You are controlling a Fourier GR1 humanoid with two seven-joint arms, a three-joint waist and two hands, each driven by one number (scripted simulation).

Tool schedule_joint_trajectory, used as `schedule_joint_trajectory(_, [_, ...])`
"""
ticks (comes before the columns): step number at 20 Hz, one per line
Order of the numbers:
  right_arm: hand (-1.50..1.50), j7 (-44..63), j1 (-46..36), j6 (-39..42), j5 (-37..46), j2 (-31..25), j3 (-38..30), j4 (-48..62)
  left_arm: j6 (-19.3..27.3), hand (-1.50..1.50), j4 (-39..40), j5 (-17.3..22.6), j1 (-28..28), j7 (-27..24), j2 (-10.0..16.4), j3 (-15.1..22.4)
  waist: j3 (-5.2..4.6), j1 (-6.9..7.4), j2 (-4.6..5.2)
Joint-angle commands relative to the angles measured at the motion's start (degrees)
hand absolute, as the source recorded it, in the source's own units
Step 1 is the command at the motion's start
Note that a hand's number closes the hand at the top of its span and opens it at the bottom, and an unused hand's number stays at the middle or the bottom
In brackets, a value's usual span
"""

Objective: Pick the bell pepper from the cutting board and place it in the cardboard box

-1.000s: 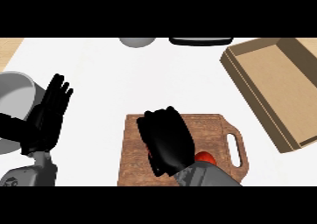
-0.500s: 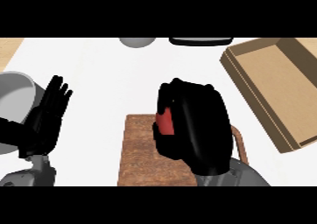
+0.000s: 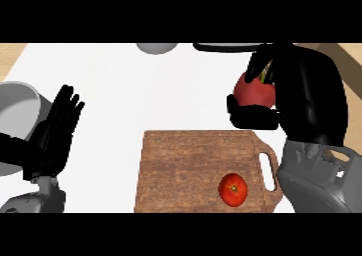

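My right hand (image 3: pixel 302 95) is raised above the counter, behind the wooden cutting board (image 3: pixel 191 165), and its fingers curl round a red bell pepper (image 3: pixel 254 92) with a green stem. Only the pepper's left side shows past the palm. The hand and forearm hide most of the cardboard box (image 3: pixel 355 55), of which a strip shows at the right edge. My left hand (image 3: pixel 55 132) rests open at the left, fingers up.
A red tomato (image 3: pixel 233 189) lies on the board's near right part. A grey pot (image 3: pixel 14 112) stands at the left edge. A grey bowl (image 3: pixel 156 48) and a dark pan (image 3: pixel 224 47) sit at the counter's back.
My right hand has lifted the bell pepper off the board and carried it up and to the right, toward the box. The tomato now shows on the board. The left hand stays still.
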State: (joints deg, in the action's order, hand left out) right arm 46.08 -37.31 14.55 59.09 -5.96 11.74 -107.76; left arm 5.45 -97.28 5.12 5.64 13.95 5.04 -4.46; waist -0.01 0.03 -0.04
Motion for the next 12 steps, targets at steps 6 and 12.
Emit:
schedule_joint_trajectory(6, [1.5, -12.1, 0.5, -7.8, 1.3, -9.5, -11.2, 13.8, 0.0, 0.0, 1.1, 0.6, 2.6, 0.6, 0.5, -1.0, 0.03, 0.43, 0.27])
schedule_joint_trajectory(12, [1.5, -21.5, -4.8, -10.6, -0.7, -15.8, -17.6, 29.3, -2.7, 0.0, 2.6, 1.9, 2.1, -0.2, 2.7, -2.6, 0.02, 0.81, 0.32])
